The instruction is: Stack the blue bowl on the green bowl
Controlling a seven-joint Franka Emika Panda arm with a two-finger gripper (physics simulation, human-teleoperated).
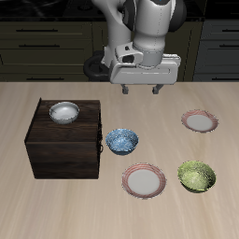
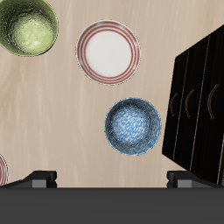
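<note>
The blue bowl [image 1: 121,141] [image 2: 134,125] is seen on the pale wooden table [image 1: 28,201] [image 2: 52,122], small and round, its glaze mottled in blue and white speckles. It lies below the claw [image 1: 140,90] and a little toward the table's front edge, untouched and with nothing in it. The claw is held well above the table, with its two dark fingers [image 1: 122,90] spread apart and nothing between them; in the wrist view only the fingertips [image 2: 39,180] are caught at the picture's edge.

Just beside the blue bowl stands a dark wooden cabinet [image 1: 63,140] [image 2: 199,105], box-shaped, with a planked grain and small curved handles on its front. A plain white bowl [image 1: 63,112] is set on its top.

Nearer the front edge than the blue bowl, a flat round plate [image 1: 144,181] [image 2: 107,51] is laid, white in the middle with a pink rim. Beyond that plate, farther from the claw, the green bowl [image 1: 197,175] [image 2: 29,27] is found: round, about the blue one's size, glazed in a mottled olive green with yellowish speckles. The two bowls are well apart.

A second pink-rimmed plate [image 1: 199,120] is seen farther back than the green bowl, off to the claw's side.
</note>
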